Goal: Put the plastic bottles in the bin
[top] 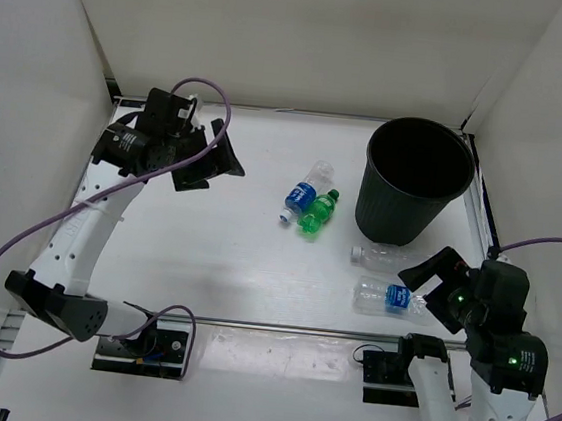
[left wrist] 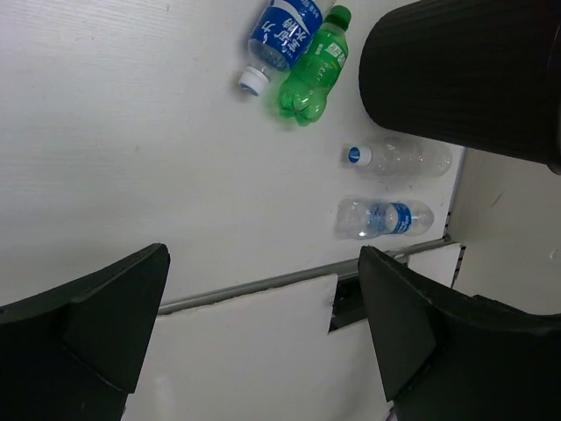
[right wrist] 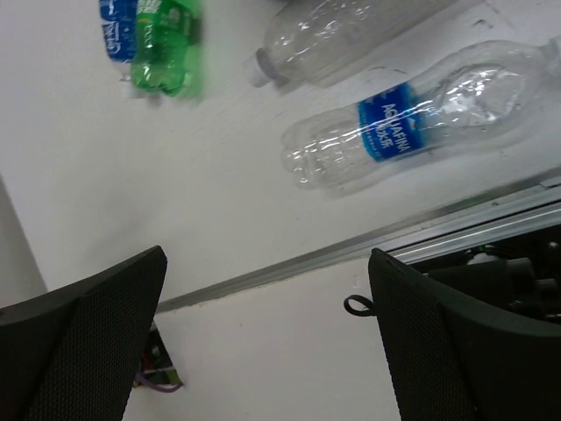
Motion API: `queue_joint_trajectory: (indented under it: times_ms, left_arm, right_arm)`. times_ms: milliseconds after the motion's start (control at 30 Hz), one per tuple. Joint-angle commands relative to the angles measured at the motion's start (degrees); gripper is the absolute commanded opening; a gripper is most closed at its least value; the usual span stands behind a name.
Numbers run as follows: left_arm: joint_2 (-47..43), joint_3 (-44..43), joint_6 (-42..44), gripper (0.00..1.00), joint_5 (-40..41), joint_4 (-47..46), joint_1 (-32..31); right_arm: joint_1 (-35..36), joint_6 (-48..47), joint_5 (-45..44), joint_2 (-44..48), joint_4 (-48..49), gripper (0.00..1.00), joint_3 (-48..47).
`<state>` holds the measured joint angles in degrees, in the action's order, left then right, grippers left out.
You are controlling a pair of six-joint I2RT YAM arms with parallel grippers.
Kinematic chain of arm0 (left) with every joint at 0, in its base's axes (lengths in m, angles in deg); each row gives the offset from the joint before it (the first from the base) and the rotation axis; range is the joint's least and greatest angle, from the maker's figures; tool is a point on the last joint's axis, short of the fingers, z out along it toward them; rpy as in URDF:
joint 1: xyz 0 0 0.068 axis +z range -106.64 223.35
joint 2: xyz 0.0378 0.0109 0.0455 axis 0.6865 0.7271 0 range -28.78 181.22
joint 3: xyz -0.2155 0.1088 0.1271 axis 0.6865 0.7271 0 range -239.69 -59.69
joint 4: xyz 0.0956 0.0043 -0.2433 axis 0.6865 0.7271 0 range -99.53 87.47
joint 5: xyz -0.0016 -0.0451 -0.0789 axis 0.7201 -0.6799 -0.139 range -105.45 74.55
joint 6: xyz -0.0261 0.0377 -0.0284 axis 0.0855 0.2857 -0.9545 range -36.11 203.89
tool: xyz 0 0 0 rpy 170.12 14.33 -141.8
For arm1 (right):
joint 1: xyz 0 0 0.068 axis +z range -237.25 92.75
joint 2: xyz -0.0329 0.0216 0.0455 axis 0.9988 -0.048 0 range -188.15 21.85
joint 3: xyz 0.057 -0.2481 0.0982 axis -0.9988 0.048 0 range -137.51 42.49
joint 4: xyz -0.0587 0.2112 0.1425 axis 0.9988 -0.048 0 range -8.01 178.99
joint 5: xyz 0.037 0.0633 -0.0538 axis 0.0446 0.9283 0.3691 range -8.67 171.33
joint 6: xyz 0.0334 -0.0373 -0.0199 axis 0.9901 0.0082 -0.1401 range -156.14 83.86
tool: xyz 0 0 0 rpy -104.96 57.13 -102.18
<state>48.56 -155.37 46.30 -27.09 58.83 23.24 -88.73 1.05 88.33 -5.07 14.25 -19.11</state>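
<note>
Both the left pincer [top: 210, 168] and right pincer [top: 432, 287] gape empty. The labelled bottle [top: 387, 297] lies just beside the plain bottle [top: 382, 254], seemingly not touching, so a skewed pinch could roll it into that neighbour.

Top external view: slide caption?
Four plastic bottles lie beside the upright black bin; left tool and right tool open, empty.

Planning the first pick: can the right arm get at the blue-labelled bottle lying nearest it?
Probably yes. The bottle lies flat on bare table just ahead of the open right claw, with nothing between them.
</note>
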Motion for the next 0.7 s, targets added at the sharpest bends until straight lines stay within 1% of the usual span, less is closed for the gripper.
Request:
queue_joint_trajectory:
  times_ms: [0,67,200,233,300,367,400,433,467,500,533,600,633,667]
  left_arm:
    - [2.4,0.5,-0.5,1.00,0.1,-7.0,-1.2]
    - [4.7,-1.3,-0.5,1.00,1.4,-7.0,-2.6]
    - [12.0,-7.0,0.8,1.00,4.1,-7.0,-4.7]
    - [13.0,-7.1,2.5,1.00,4.1,-9.5,-5.4]
    - [14.3,-4.5,4.1,1.00,3.3,-15.0,-5.9]
    - [16.9,-3.7,5.0,1.00,2.0,-22.7,-5.9]
    - [18.6,-6.7,6.0,1.00,0.8,-23.7,-5.9]
    - [23.5,-9.1,7.2,1.00,0.2,-23.7,-6.6]
    - [26.2,-11.6,9.8,1.00,0.2,-23.7,-7.3]
    - [28.7,-13.8,10.9,1.00,-1.4,-23.7,-7.3]
    - [33.4,-17.1,11.7,1.00,-3.1,-24.8,-7.3]
    - [38.1,-20.2,14.5,1.00,-6.2,-25.8,-7.3]
    - [40.7,-23.6,14.5,1.00,-8.4,-26.3,-7.3]
    - [45.1,-24.8,14.5,1.00,-9.6,-26.9,-7.8]
  right_arm:
    - [0.2,-0.4,-7.1,-1.6,-3.4,0.99,-2.2]
    - [0.2,-2.6,-5.6,-0.2,-1.9,0.99,-1.7]
    - [0.2,-3.7,-1.6,2.0,0.6,0.99,-0.5]
    - [0.2,-3.7,2.1,2.0,1.2,0.99,0.1]
    - [0.2,-5.7,5.7,3.7,3.1,0.99,1.0]
    - [0.2,-7.2,10.2,5.3,4.3,0.99,3.0]
    - [0.2,-7.7,11.0,5.3,4.9,0.99,3.0]
    - [0.2,-8.4,11.8,6.0,4.9,0.99,3.0]
    - [0.2,-8.4,12.6,6.0,4.9,0.99,3.0]
    - [0.2,-9.2,13.4,6.0,4.9,0.99,2.2]
    - [0.2,-10.0,14.5,6.0,4.9,0.99,1.7]
    - [0.2,-10.7,14.5,5.4,4.9,0.99,1.1]
    - [0.2,-10.7,13.9,4.9,4.9,0.99,1.0]
    - [0.2,-10.7,13.2,4.9,4.9,0.99,1.0]
